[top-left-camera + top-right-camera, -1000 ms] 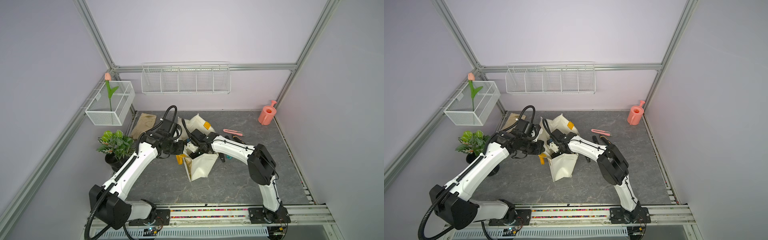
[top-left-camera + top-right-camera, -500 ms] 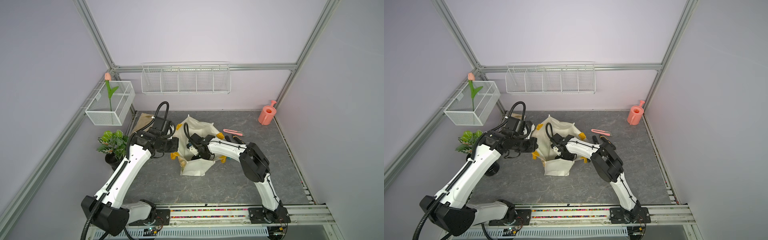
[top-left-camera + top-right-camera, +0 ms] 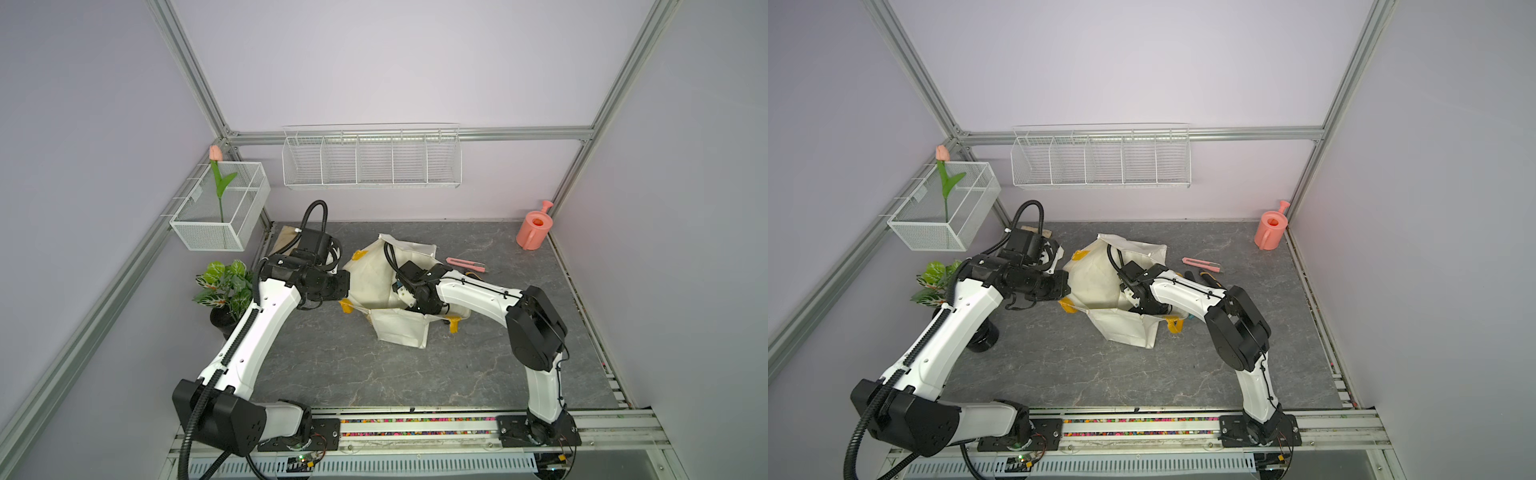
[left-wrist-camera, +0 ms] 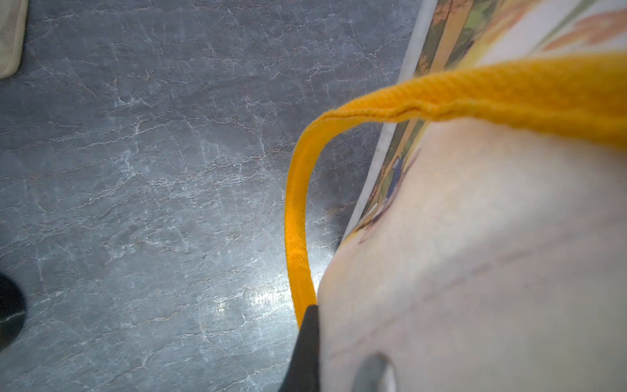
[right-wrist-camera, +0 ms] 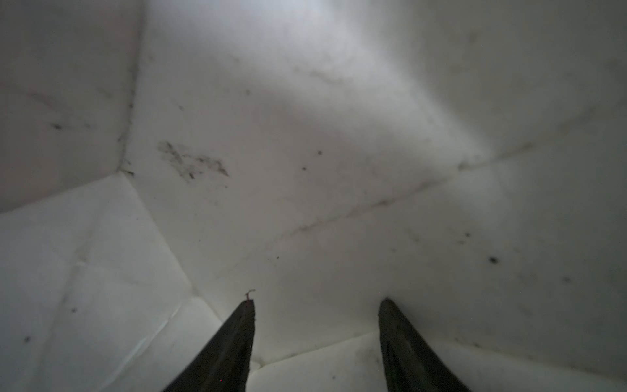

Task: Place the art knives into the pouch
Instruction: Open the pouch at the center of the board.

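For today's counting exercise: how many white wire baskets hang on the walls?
2. A mesh basket with a tulip hangs above the potted plant; a long divided rack hangs on the back wall. None appears hidden.

**Hidden and cropped**

In both top views the pouch (image 3: 374,274) (image 3: 1096,278) swallows the right fingers (image 5: 230,346); the wrist view's edge crops their bases. Close against the left fingers (image 4: 305,349), cream fabric blurs; the print beyond them is cut off.

Both top views overlook the table (image 3: 332,374); wrist views hug the pouch (image 4: 475,254).
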You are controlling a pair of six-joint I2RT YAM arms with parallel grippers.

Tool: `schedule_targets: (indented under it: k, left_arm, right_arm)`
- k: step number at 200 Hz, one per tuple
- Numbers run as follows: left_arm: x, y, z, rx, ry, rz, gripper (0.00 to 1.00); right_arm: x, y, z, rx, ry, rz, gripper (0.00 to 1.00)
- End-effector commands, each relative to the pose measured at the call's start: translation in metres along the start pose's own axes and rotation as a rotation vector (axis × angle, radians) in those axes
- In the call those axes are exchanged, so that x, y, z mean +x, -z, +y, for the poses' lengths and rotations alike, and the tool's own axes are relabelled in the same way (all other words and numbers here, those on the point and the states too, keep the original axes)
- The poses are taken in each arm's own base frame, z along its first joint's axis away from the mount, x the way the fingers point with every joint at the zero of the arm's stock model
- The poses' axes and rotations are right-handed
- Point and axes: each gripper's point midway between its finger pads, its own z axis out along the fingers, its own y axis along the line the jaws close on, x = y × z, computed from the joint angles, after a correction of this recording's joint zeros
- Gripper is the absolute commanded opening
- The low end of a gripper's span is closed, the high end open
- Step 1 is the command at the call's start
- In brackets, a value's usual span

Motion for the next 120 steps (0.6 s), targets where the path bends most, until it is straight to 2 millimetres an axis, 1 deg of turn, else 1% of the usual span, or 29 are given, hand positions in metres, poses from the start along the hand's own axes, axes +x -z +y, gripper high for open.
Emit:
schedule_targets:
  k: [1,16,26,48,67,81,99,106,120]
  left_arm:
    - [-0.039,0.024,0.001,0.000,-0.033,-0.143,0.00]
    - [-0.040,0.017,-0.010,0.071,-0.032,-0.126,0.00]
    - [-0.041,0.014,-0.014,0.099,-0.027,-0.126,0.00]
    - [-0.047,0.011,-0.017,0.115,-0.025,-0.151,0.13]
    - [-0.053,0.006,-0.022,0.142,-0.030,-0.138,0.18]
    - [-0.056,0.002,-0.029,0.171,-0.034,-0.119,0.22]
    - [-0.057,-0.003,-0.036,0.200,-0.043,-0.104,0.30]
    - [-0.057,-0.003,-0.036,0.206,-0.042,-0.107,0.33]
    - [-0.058,0.001,-0.038,0.214,-0.048,-0.121,0.41]
  right_arm:
    - [0.050,-0.008,-0.020,0.041,-0.012,0.212,0.62]
    - [0.042,-0.016,-0.012,0.013,-0.017,0.209,0.61]
    - [0.036,-0.020,-0.006,0.001,-0.022,0.204,0.61]
    - [0.024,-0.024,0.007,-0.035,-0.048,0.179,0.61]
    - [0.013,-0.019,0.020,-0.081,-0.060,0.131,0.62]
    - [0.006,-0.012,0.023,-0.087,-0.062,0.103,0.63]
    - [0.000,-0.007,0.024,-0.082,-0.057,0.096,0.64]
    - [-0.002,-0.005,0.023,-0.078,-0.056,0.095,0.64]
    - [-0.006,-0.004,0.020,-0.062,-0.052,0.101,0.64]
